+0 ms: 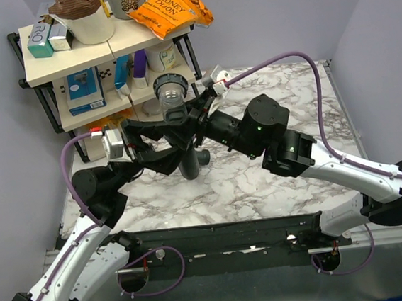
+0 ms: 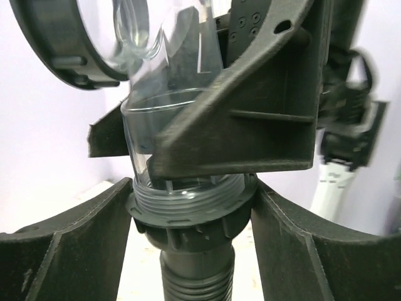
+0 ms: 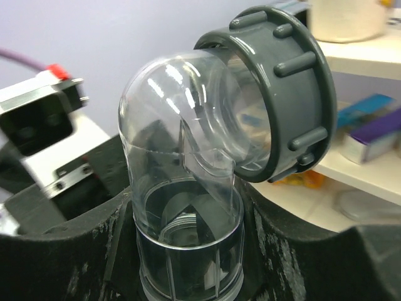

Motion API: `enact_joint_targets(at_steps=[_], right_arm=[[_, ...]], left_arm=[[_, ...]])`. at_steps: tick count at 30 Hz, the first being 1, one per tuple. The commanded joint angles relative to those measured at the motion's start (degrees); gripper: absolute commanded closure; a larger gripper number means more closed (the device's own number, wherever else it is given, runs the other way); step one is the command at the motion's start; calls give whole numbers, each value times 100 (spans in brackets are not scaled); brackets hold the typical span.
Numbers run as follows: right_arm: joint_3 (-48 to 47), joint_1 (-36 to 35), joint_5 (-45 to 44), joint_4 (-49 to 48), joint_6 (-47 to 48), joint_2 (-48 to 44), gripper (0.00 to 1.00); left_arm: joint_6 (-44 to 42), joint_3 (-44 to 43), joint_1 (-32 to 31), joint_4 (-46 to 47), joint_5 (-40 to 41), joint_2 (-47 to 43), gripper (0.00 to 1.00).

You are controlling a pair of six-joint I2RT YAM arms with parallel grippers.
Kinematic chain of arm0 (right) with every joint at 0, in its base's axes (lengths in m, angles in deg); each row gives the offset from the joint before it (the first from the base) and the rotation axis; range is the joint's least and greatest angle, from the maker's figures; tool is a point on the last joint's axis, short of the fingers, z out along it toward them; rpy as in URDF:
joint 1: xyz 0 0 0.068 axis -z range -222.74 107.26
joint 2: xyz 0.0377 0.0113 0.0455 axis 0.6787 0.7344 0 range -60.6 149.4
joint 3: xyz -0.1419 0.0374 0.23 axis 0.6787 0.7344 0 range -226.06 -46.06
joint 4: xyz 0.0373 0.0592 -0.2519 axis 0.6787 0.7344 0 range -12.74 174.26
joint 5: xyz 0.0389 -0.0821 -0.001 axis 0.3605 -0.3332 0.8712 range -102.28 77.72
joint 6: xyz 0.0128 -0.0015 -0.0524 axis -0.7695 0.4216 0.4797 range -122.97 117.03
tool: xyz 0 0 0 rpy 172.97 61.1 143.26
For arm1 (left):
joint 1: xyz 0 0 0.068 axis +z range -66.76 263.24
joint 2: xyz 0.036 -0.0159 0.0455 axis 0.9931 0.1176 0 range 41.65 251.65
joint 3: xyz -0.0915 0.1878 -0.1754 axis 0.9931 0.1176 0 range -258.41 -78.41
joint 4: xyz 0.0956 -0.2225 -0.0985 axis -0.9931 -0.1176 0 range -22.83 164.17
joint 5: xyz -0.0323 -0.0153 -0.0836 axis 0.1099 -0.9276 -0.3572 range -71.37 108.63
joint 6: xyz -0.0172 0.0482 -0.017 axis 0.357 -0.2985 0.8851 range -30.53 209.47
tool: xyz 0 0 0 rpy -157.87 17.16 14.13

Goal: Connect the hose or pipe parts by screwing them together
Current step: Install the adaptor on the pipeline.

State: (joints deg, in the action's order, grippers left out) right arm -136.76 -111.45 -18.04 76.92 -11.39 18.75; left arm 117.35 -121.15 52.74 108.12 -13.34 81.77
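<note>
A clear elbow pipe (image 1: 172, 105) (image 3: 182, 188) stands upright above the table, with a dark grey ring nut (image 1: 168, 82) (image 3: 294, 94) on its upper mouth. My right gripper (image 1: 186, 118) (image 3: 188, 251) is shut on its straight lower part. The elbow's threaded lower end (image 2: 188, 194) sits in the dark collar nut (image 2: 194, 229) of the dark grey pipe with a side outlet, which hangs above the table. My left gripper (image 1: 181, 149) (image 2: 191, 207) is shut on that collar nut, with a finger touching each side.
A black and cream shelf rack (image 1: 71, 56) at the back left holds boxes, bottles and an orange snack bag (image 1: 170, 11), close behind the pipe. Purple cables (image 1: 285, 60) arc over the marble table (image 1: 296, 106). Walls close in on the left and right.
</note>
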Motion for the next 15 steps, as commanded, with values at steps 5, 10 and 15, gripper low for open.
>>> enact_joint_targets(at_steps=[5,10,15], right_arm=[[-923,-643,-3570,1642,-19,616,99],[-1265,-960,-4546,1414,122,941,99],[-1864,-1188,-5462,1142,612,1494,100]], left_arm=[[-1733,-226,97,-380,1456,-4,100],[-1645,-173,97,-434,1351,-13,100],[-1470,-129,88,-372,1316,5,100]])
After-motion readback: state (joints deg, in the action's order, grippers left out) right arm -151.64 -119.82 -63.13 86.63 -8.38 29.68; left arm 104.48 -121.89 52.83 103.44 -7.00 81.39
